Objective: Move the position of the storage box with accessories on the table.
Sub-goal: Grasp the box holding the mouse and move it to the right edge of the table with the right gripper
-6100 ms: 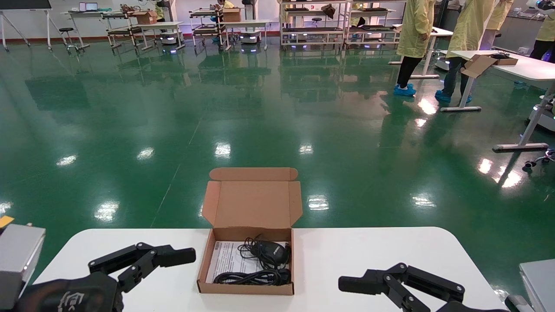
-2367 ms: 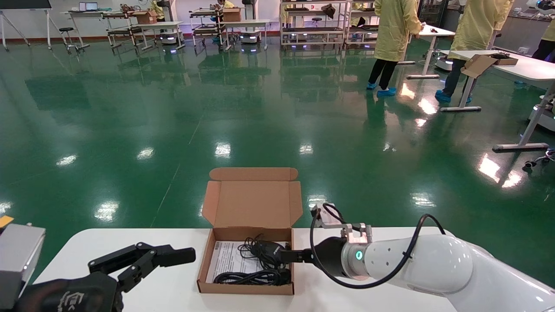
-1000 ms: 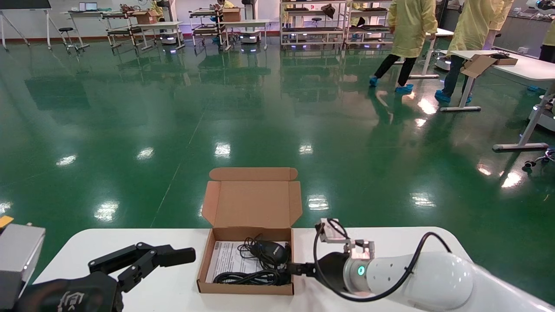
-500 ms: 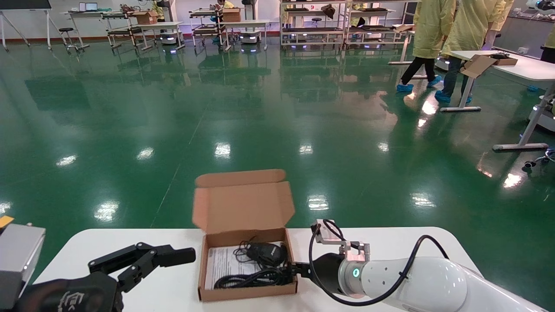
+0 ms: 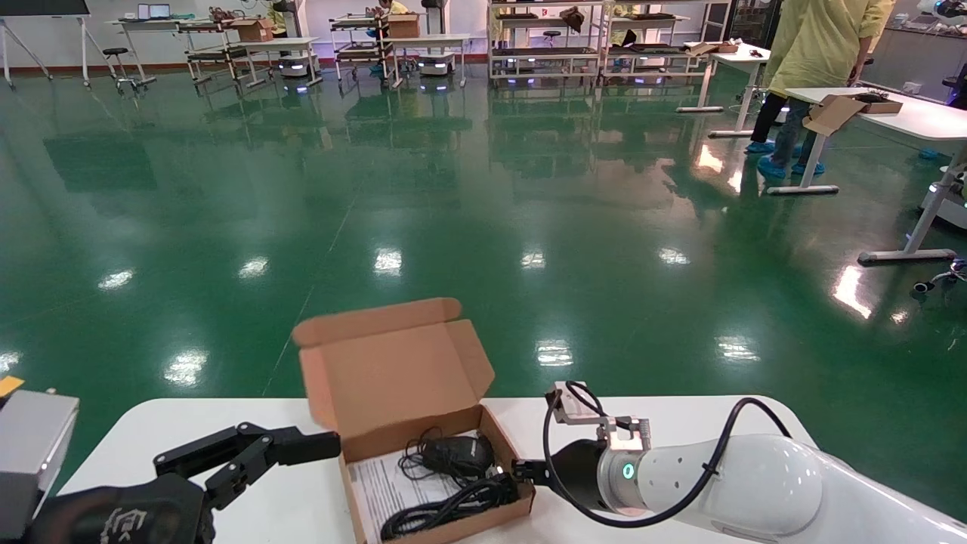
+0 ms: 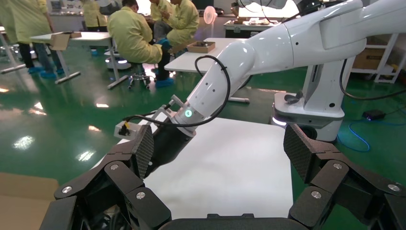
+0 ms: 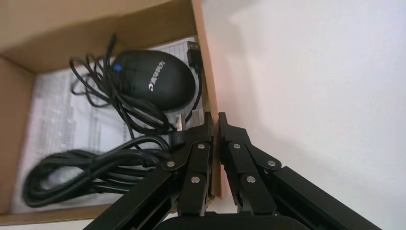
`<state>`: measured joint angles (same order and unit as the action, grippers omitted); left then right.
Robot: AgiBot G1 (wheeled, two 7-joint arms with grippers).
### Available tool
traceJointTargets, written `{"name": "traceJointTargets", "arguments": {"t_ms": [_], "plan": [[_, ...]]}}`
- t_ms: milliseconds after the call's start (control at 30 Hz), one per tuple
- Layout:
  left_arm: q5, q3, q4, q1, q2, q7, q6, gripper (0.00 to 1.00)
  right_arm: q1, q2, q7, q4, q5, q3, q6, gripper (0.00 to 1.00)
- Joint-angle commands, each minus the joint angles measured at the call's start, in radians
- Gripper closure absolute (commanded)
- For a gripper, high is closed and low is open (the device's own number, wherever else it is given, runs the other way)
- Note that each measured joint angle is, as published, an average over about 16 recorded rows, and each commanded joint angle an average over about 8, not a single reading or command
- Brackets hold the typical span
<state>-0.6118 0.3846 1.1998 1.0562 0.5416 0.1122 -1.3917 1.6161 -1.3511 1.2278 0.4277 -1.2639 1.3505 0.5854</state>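
The brown cardboard storage box [image 5: 363, 453] sits on the white table [image 5: 665, 412], turned at an angle with its flap lid standing open. Inside lie a black mouse [image 5: 458, 451], a coiled black cable [image 5: 446, 510] and a white printed sheet [image 5: 378, 483]. My right gripper [image 5: 520, 472] is shut on the box's right side wall [image 7: 209, 96], one finger inside, one outside. The right wrist view shows the mouse [image 7: 155, 79], the cable [image 7: 76, 167] and the sheet [image 7: 62, 103]. My left gripper [image 5: 302, 447] is open and empty, left of the box.
The table's far edge lies just behind the box, with green floor beyond. A person in a yellow coat [image 5: 812, 45] stands by a distant white table [image 5: 929, 121] with another cardboard box. Racks and carts line the far wall.
My right gripper reached in and closed on the box's right wall. The box has since turned counter-clockwise, its lid swinging left. The left arm has not moved.
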Motion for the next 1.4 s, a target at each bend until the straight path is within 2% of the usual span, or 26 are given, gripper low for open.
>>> {"name": "traceJointTargets", "arguments": {"t_ms": [33, 300, 667, 1000, 1400], "plan": [[0.000, 0.000, 0.000, 0.000, 0.000, 0.000, 0.000, 0.00, 0.004, 0.002, -0.016, -0.002, 0.006, -0.001, 0.001, 1.00], [0.000, 0.000, 0.000, 0.000, 0.000, 0.000, 0.000, 0.00, 0.074, 0.039, -0.123, -0.043, 0.070, -0.056, 0.056, 1.00], [0.000, 0.000, 0.000, 0.000, 0.000, 0.000, 0.000, 0.00, 0.223, 0.155, -0.262, -0.125, 0.102, -0.106, 0.127, 1.00], [0.000, 0.000, 0.000, 0.000, 0.000, 0.000, 0.000, 0.00, 0.282, 0.212, -0.366, -0.223, 0.110, -0.129, 0.094, 1.00], [0.000, 0.000, 0.000, 0.000, 0.000, 0.000, 0.000, 0.00, 0.274, 0.267, -0.475, -0.307, 0.146, -0.163, 0.054, 1.00]]}}
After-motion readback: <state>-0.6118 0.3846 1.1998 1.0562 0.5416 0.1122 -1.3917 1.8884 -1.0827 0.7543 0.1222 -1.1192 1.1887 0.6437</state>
